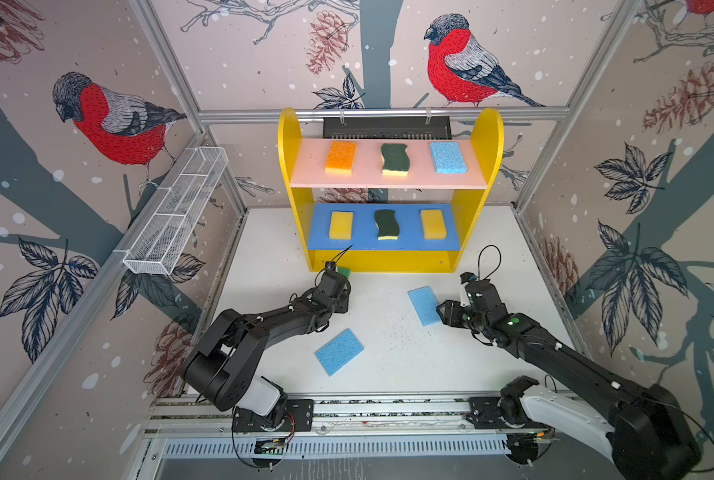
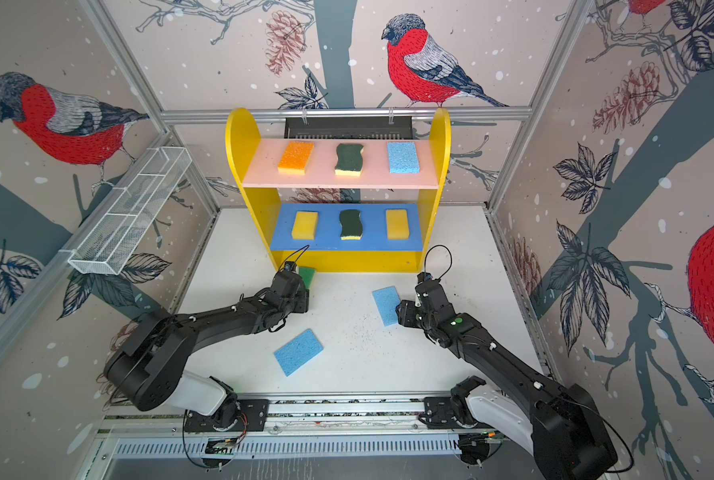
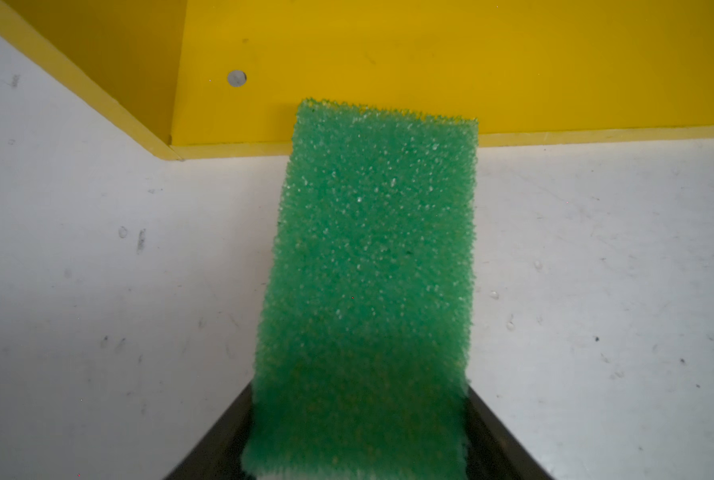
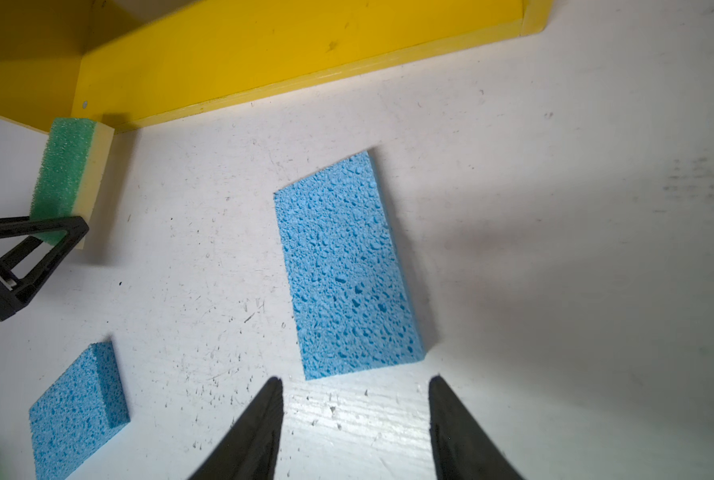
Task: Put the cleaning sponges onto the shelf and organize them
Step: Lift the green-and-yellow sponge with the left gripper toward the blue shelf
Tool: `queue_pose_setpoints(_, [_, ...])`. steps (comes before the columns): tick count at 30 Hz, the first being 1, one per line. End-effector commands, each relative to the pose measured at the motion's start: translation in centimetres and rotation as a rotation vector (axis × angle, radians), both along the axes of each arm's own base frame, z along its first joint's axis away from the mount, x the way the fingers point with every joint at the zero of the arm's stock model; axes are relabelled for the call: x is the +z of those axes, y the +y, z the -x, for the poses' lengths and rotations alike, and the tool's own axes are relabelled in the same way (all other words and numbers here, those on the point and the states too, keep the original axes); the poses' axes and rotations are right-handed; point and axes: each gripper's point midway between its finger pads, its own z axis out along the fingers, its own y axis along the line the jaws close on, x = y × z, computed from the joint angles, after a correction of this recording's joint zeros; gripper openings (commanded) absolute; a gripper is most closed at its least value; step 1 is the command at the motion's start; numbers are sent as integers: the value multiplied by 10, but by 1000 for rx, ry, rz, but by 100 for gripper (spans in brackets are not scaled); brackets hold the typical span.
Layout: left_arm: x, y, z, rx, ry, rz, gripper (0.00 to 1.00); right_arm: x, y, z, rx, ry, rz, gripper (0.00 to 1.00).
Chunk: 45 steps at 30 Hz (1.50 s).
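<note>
Step in hand: last tier. We take 12 o'clock as toward the shelf (image 1: pixel 488 137) in the top views, read from mid-table.

- The left gripper (image 3: pixel 359 388) is clenched on one short end of the green sponge (image 3: pixel 372 257), at 11 o'clock. The sponge's free end overlaps the front lip of the yellow base (image 3: pixel 513 62) near its left corner. We cannot tell whether it rests there.
- The right gripper (image 4: pixel 356 379) has its fingers spread and empty, just short of the blue sponge (image 4: pixel 347 266) at 2 o'clock.
- The second blue sponge (image 4: pixel 76 411) lies flat on the table (image 1: pixel 388 353) at 8 o'clock.

Next, we judge: push the green sponge deeper onto the base, level it and let go, leaving room for both blue ones.

Materials:
- Green sponge: a coarse, bristly scouring face on pale yellow foam. It is rectangular and should compress easily.
- Blue sponges: open-pored slabs with crisp edges.
- Base: smooth and painted.
</note>
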Motion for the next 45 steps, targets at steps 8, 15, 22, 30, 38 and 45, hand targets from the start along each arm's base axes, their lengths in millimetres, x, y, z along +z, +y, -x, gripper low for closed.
queue_pose_setpoints(8, [13,5,-21,22,-49,-23,66,6,4,-4,3,-20,-19,57])
queue_pose_setpoints(15, [17,7,-29,66,-99,-1,66,7,3,-3,2,-19,-16,57])
queue_pose_setpoints(22, [15,9,-36,81,-96,-16,66,1,2,-2,1,-7,-11,57])
queue_pose_setpoints(30, [26,9,-48,80,-136,4,66,5,5,-6,14,-12,-4,57])
queue_pose_setpoints(38, [32,7,-59,78,-157,8,65,12,7,-10,13,-23,-11,57])
queue_pose_setpoints(45, [37,5,-66,97,-184,28,65,19,9,-13,8,-40,-24,58])
